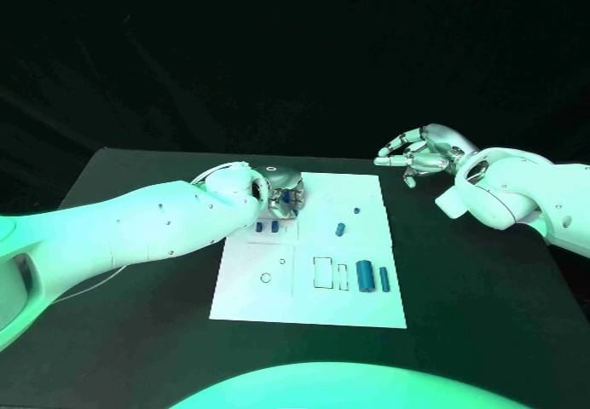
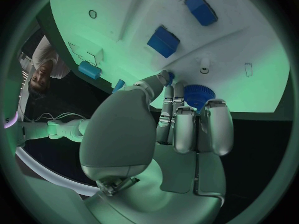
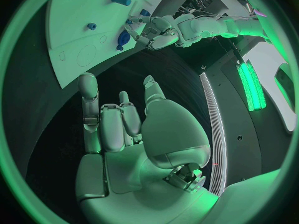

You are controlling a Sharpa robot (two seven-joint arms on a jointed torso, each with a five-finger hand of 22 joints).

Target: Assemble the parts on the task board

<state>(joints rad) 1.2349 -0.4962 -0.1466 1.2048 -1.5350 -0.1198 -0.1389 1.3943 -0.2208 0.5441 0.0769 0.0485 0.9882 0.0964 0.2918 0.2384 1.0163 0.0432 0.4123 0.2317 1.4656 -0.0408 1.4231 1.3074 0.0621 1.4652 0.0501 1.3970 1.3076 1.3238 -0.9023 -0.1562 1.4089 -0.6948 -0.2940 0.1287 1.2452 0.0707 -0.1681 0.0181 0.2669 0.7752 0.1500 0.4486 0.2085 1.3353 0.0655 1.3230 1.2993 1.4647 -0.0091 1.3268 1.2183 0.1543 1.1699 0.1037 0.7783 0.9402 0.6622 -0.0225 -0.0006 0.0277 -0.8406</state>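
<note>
Parts (image 1: 365, 274) are laid out on the board (image 1: 308, 302), probably to be reached easily. A blue gear (image 2: 199, 94) is pinched in the left hand (image 2: 177, 122) over the board's far corner. The right hand (image 1: 419, 152), fingers apart and holding nothing, is kept off the worktop (image 1: 135, 341).

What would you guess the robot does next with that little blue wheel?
Probably lower it onto the task board. The left hand pinches the toothed blue wheel just above the board's far end, and a small peg stands nearby; the right hand waits aside.
</note>
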